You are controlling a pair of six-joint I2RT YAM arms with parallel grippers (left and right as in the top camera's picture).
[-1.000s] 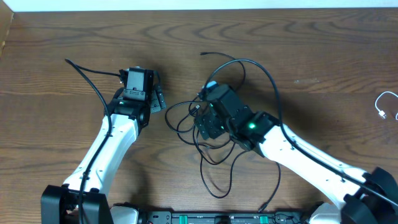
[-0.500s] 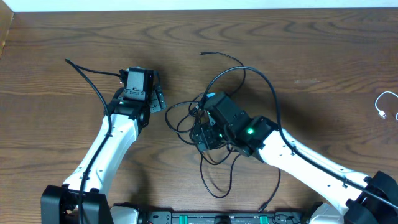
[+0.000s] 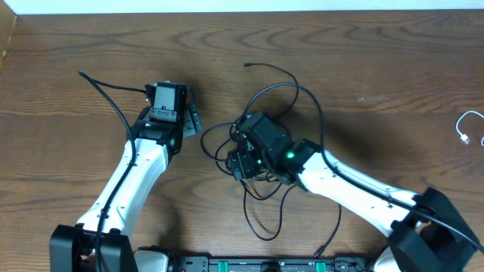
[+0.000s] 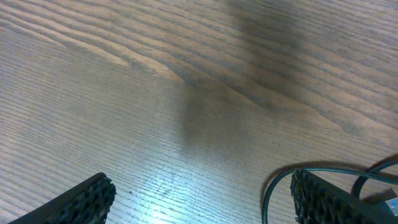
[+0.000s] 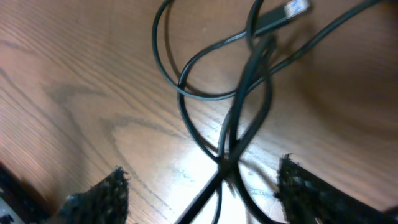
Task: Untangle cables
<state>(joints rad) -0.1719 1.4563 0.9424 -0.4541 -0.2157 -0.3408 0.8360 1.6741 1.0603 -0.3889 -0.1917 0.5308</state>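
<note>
Right wrist view: right gripper (image 5: 202, 186) spread wide above crossed black cables (image 5: 249, 74).

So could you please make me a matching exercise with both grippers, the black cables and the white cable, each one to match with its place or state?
Things:
1. left gripper
2. right gripper
3. black cables
4. white cable

Places or states:
a. alone near the right edge of the table
b. open over bare wood, nothing between the fingers
c. tangled in loops near the middle
d. open, a crossing of cables between the fingers

Pairs: 1-b, 2-d, 3-c, 4-a
</note>
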